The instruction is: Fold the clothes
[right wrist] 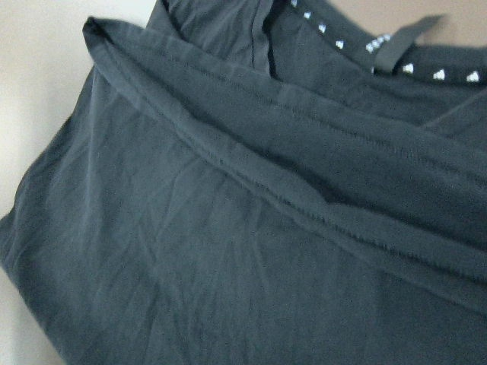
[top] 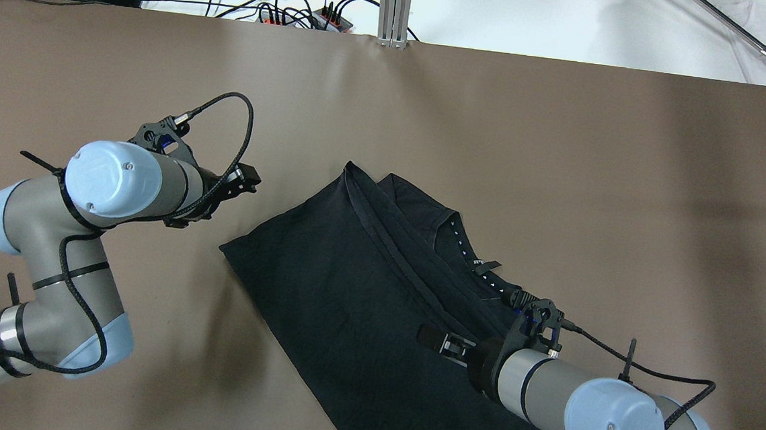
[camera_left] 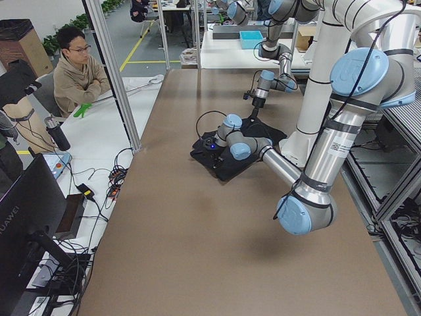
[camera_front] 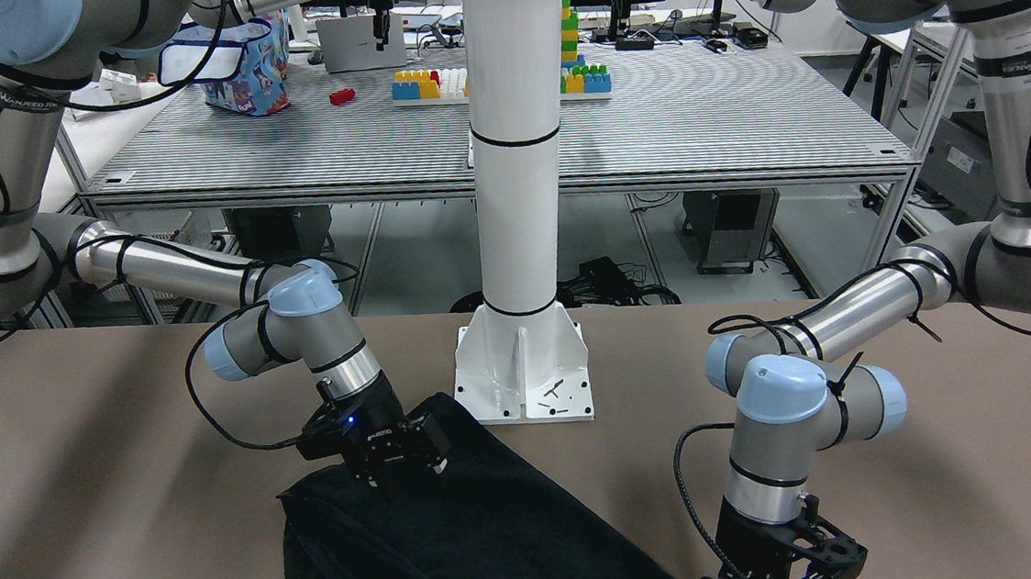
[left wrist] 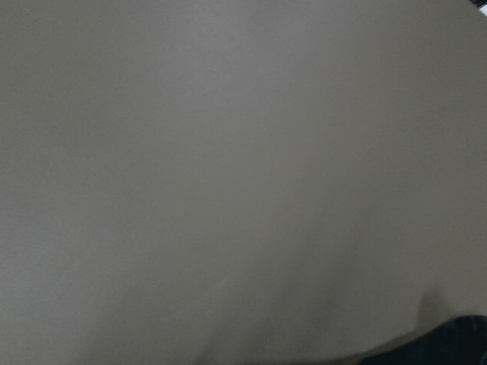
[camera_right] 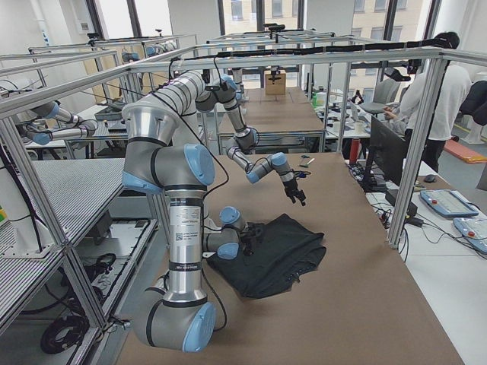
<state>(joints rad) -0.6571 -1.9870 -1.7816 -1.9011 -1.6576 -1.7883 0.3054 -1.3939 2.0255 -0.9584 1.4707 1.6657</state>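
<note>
The thin black fabric garment (top: 350, 294) lies partly folded, aslant on the brown worktop (top: 562, 153). The right gripper (top: 443, 341) is low over its right part. The left gripper (top: 244, 179) is beside it above bare worktop. Both are wide open.

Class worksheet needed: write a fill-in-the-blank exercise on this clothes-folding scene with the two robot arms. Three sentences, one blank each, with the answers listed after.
1. The black garment lies on a ___ table.
2. The left gripper hovers over bare table, while the right gripper is over the ___.
3. In the front-facing view, the post standing behind the garment is coloured ___.

Missing words: brown; garment; white.
</note>
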